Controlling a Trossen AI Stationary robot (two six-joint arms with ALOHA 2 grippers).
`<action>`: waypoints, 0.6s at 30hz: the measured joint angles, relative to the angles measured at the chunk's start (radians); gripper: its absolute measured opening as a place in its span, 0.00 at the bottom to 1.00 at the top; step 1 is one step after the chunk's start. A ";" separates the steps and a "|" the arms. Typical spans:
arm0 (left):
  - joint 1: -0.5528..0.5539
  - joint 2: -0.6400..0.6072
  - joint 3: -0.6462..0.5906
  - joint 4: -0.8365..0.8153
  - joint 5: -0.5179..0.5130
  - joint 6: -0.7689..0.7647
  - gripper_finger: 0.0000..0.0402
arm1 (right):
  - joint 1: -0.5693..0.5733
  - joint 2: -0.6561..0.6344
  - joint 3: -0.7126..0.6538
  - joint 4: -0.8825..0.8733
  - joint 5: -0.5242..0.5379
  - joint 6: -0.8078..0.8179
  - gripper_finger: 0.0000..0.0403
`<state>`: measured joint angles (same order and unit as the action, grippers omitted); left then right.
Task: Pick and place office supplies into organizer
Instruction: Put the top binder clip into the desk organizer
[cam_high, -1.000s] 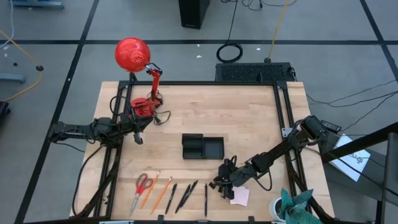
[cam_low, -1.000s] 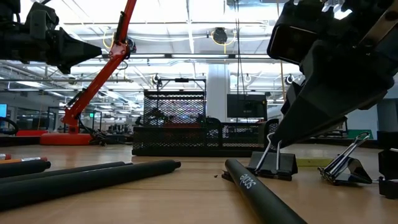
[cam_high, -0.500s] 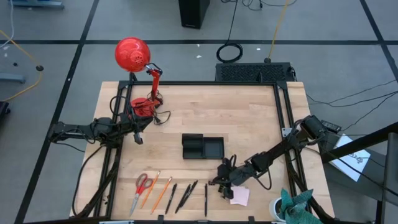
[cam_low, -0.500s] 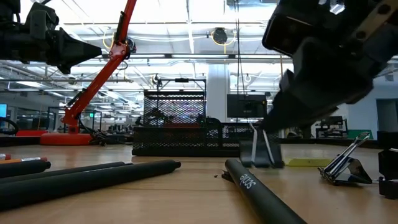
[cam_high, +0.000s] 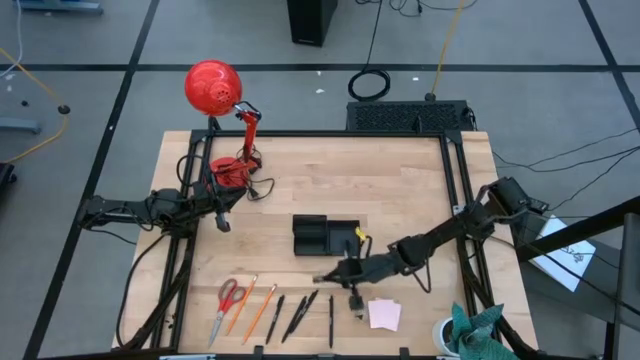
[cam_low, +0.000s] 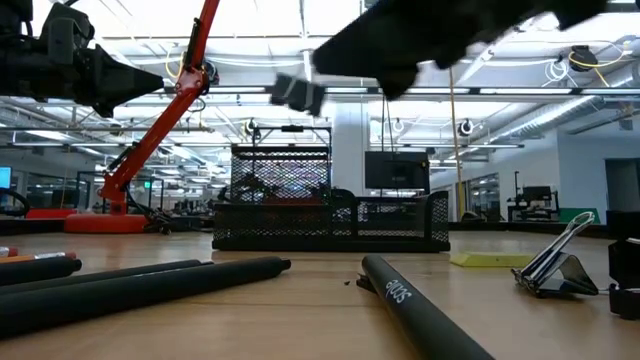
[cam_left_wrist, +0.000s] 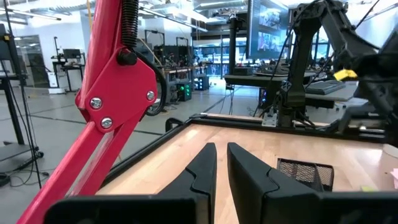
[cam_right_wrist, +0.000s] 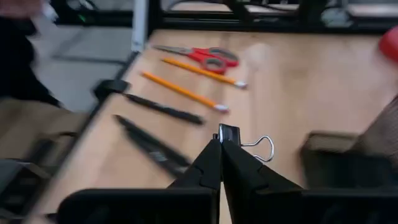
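Wooden tabletop under bright shop lights; on my left the left gripper (cam_high: 222, 222) waits beside the red lamp (cam_high: 212, 88), fingers nearly closed on nothing; scissors (cam_high: 229, 296), pencils (cam_high: 258, 309) and pens (cam_high: 300, 312) lie along the near edge; my right gripper (cam_high: 335, 274) pinches a binder clip (cam_right_wrist: 244, 142), lifted; the organizer (cam_high: 325, 236) sits just beyond it, nearer this arm; no legible writing.

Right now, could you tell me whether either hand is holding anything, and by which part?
The right hand holds a binder clip, pinched by one of its wire handles. The left hand holds nothing.
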<state>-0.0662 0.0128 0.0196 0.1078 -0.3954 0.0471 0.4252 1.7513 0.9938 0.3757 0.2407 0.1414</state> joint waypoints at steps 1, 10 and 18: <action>0.000 0.000 0.000 0.000 0.000 0.000 0.12 | -0.016 0.008 0.025 -0.037 0.004 -0.036 0.00; 0.000 0.000 0.000 -0.007 -0.011 0.002 0.12 | -0.088 0.033 0.047 -0.097 0.205 -0.231 0.00; 0.000 0.000 0.000 -0.002 -0.027 0.038 0.12 | -0.099 0.083 0.030 -0.067 0.206 -0.230 0.00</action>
<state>-0.0658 0.0130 0.0200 0.1059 -0.4229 0.0849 0.3265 1.8346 1.0233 0.3092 0.4467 -0.0890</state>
